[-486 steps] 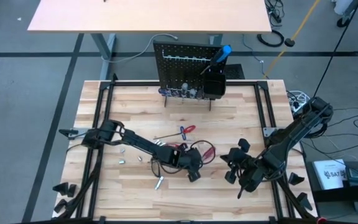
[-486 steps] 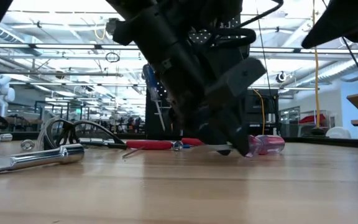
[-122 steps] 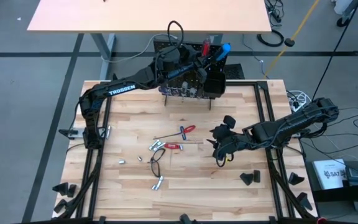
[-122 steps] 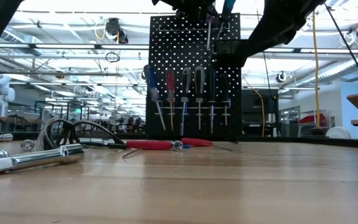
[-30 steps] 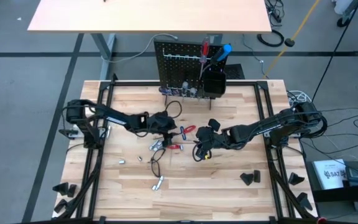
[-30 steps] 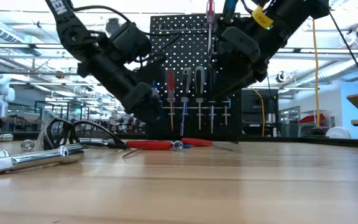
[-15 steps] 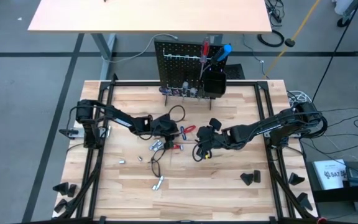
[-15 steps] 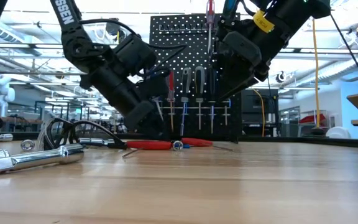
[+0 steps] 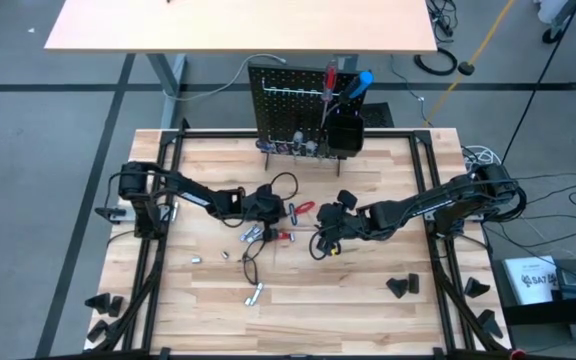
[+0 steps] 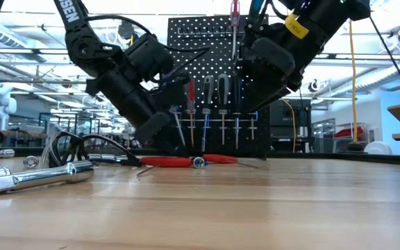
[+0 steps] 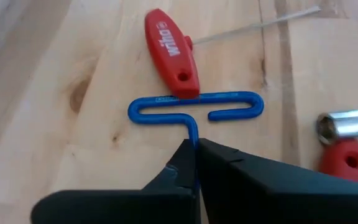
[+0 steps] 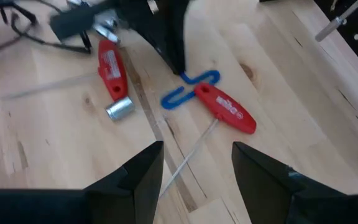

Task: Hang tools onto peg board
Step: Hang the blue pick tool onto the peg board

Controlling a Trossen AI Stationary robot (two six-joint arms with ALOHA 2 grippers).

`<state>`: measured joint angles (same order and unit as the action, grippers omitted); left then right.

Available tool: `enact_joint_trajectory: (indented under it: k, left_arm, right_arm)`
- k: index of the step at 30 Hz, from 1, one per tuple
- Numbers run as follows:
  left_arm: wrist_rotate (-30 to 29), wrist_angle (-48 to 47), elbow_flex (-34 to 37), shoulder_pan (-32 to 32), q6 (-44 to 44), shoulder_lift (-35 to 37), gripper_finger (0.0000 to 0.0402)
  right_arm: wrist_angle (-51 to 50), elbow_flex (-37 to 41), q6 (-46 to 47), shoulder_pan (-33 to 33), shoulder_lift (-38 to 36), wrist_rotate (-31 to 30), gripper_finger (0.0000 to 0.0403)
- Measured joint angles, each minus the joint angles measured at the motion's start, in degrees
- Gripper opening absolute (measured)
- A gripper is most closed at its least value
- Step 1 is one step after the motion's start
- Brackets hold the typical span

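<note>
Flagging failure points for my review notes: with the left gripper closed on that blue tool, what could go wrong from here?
The left gripper pinches only the thin shank of the blue T-handle key, so it may twist or slip when lifted. The red-handled tool overlaps the blue handle and could be dragged along. The right gripper hovers open close by, so the arms might clash.

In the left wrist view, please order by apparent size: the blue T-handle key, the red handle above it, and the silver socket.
1. Blue T-handle key: widest, and the left hand is shut on its stem.
2. Red handle: slightly shorter.
3. Silver socket: smallest, though the picture's edge cuts it off.
</note>
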<state>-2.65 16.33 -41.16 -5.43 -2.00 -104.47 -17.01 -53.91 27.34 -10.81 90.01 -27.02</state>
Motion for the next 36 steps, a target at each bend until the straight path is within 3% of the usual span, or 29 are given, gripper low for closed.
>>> enact_joint_trajectory:
  k: [12,16,26,36]
  left_arm:
    - [1.04,-5.85,0.23,0.71,0.13,14.18,0.0001]
    - [0.98,-10.39,0.12,0.59,0.05,14.29,0.0022]
    - [0.65,-23.43,0.12,0.59,-2.84,13.51,0.012]
    - [0.61,-18.39,0.32,0.59,-1.73,12.52,0.0134]
  right_arm:
    - [-3.88,0.02,2.01,0.0,-1.9,-0.16,0.0185]
    - [-3.75,0.02,2.02,0.0,-1.9,-0.18,0.0185]
    - [-1.98,0.02,2.02,0.0,-1.9,-0.03,0.0185]
    - [-1.21,0.02,2.02,0.0,-1.88,0.08,0.0185]
